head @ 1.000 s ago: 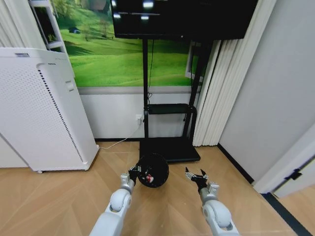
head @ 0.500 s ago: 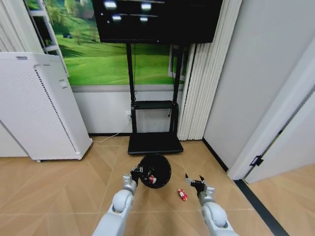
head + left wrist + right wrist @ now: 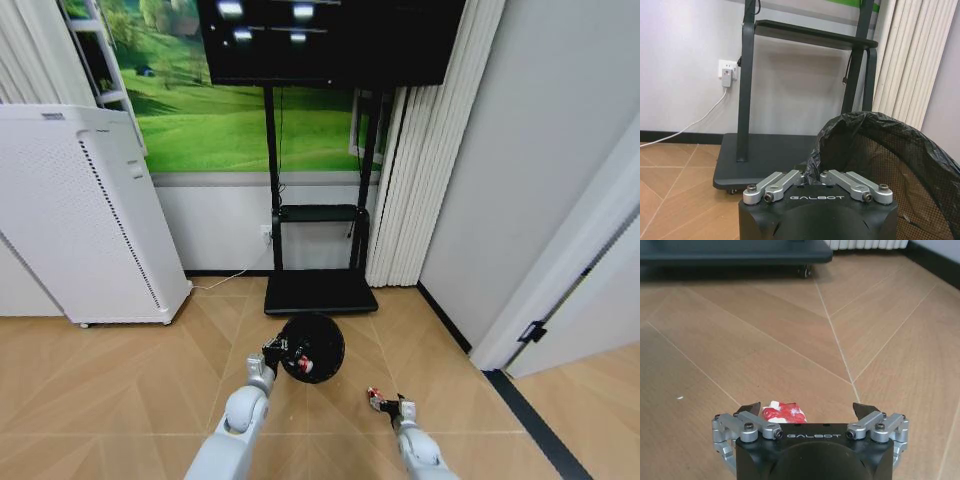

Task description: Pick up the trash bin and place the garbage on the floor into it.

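1. The left gripper (image 3: 812,176) has its jaws closed on the rim of the trash bin (image 3: 311,347), pinching the black bag that lines its mesh wall; the bin hangs tipped at the end of the left arm, its mouth facing the head camera, above the wooden floor (image 3: 120,380) just in front of the black TV stand (image 3: 320,292).
2. The right gripper (image 3: 809,410) is low over the floor to the right of the bin, its jaws spread wide, with one red-and-white crumpled scrap (image 3: 784,412) lying on the boards between the two fingertips; whether either tip touches the scrap cannot be told.
3. In the head view the same scrap (image 3: 375,398) shows as a small red spot at the right gripper's (image 3: 392,404) tip, apart from the bin.
4. Inside the bin, one red-and-white bit (image 3: 304,364) is visible against the dark liner.
5. Count: one bin, one scrap on the floor, one visible piece in the bin, two grippers.
6. A tall white perforated appliance (image 3: 80,215) stands by the wall on the left, well apart from the bin.
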{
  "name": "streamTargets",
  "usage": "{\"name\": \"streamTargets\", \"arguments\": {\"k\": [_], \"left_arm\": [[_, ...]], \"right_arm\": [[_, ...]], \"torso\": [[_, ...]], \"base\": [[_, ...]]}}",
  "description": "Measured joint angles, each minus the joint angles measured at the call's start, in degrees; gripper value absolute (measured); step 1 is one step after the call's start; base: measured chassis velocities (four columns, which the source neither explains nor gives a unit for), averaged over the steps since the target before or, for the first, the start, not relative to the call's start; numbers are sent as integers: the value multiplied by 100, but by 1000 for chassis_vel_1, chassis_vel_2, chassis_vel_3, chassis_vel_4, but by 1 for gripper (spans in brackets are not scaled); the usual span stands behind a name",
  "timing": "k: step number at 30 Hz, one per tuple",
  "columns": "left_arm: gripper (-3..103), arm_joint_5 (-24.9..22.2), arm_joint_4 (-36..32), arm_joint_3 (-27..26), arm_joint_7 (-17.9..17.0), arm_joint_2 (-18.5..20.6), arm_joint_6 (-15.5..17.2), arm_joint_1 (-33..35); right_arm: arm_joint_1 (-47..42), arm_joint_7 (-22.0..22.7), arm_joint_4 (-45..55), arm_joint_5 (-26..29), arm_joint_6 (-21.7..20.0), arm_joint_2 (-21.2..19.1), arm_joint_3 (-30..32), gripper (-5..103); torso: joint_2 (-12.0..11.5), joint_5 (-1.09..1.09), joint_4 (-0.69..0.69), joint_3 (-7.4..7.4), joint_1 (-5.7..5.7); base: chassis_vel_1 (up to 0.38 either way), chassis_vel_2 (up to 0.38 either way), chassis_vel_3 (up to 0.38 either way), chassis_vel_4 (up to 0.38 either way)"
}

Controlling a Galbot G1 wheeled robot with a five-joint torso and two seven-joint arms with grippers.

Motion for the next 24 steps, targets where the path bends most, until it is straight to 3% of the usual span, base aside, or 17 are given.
{"name": "streamTargets", "arguments": {"k": [8, 23, 24], "left_arm": [[7, -51, -25, -53, 33, -4, -1, -21], [7, -150, -57, -156, 90, 109, -4, -29], [7, -153, -53, -134, 83, 110, -4, -43]], "right_arm": [[462, 26, -701, -256, -196, 161, -12, 100], [672, 238, -1261, -276, -169, 206, 114, 102], [670, 251, -1272, -262, -152, 203, 115, 97]], "torso": [[0, 0, -1, 0, 0], [0, -2, 2, -2, -2], [1, -2, 1, -2, -2]], "base": [[0, 0, 0, 0], [0, 0, 0, 0], [0, 0, 0, 0]]}}
